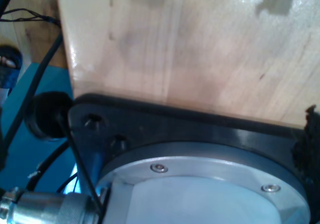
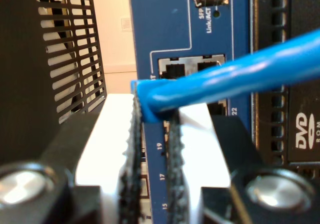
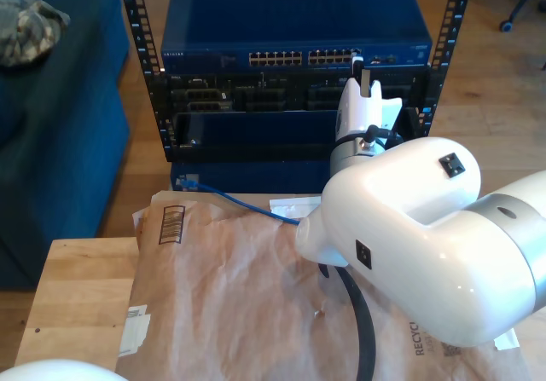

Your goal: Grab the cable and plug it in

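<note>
The cable [image 2: 240, 71] is thin and bright blue, and my second gripper [image 2: 152, 116] is shut on its end between black ribbed pads [image 2: 130, 149]. Just beyond the fingertips is the blue network switch [image 2: 175, 23], with an open port [image 2: 172, 69] behind the cable end. I cannot make out the plug itself. In the exterior view my second gripper [image 3: 363, 72] is up against the switch [image 3: 299, 27] near the right end of its port row, and a stretch of the cable [image 3: 247, 206] trails over the paper to the rack's foot. The first wrist view looks at bare wood and an arm's base.
Crumpled brown paper [image 3: 239, 296] covers the wooden table [image 3: 77, 287]. The big white arm [image 3: 409, 228] and its thick black cable [image 3: 363, 321] stand at the exterior view's right. Black rack rails [image 3: 141, 31] frame the switch. A DVD-ROM drive [image 2: 305, 134] sits beside the ports. A black base plate [image 1: 200, 129] lies on wood.
</note>
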Robot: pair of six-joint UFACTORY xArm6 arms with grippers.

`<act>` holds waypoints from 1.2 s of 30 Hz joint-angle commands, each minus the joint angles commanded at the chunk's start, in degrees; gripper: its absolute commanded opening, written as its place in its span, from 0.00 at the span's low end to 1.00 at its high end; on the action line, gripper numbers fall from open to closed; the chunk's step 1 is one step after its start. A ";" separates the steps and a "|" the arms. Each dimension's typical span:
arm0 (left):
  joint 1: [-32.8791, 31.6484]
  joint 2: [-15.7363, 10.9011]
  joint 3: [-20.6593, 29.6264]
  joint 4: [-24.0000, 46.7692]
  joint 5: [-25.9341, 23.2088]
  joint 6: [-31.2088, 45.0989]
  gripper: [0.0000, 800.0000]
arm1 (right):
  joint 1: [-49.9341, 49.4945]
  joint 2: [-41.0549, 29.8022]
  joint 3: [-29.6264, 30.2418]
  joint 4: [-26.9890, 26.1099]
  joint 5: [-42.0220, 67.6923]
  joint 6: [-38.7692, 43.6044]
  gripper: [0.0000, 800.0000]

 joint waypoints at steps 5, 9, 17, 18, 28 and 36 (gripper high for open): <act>0.00 0.00 0.00 0.00 0.00 0.00 1.00 | -0.09 0.00 0.09 0.00 -0.09 -0.79 0.00; 0.00 0.00 0.00 0.00 0.00 0.00 1.00 | -0.62 0.00 0.00 0.00 -0.09 -1.67 0.00; 0.00 0.00 0.00 0.00 0.00 0.00 1.00 | -1.23 -0.35 0.44 -0.09 -0.09 -1.58 0.00; 0.00 0.00 0.00 0.00 0.00 0.00 1.00 | -1.14 -0.44 0.44 -0.09 -0.09 -1.58 0.00; 0.00 0.00 0.00 0.00 0.00 0.00 1.00 | -0.88 -0.70 1.32 0.00 -0.09 -1.58 0.00; 0.00 0.00 0.09 0.00 0.00 0.00 1.00 | -0.79 -0.62 0.88 -0.18 -0.09 -1.58 0.00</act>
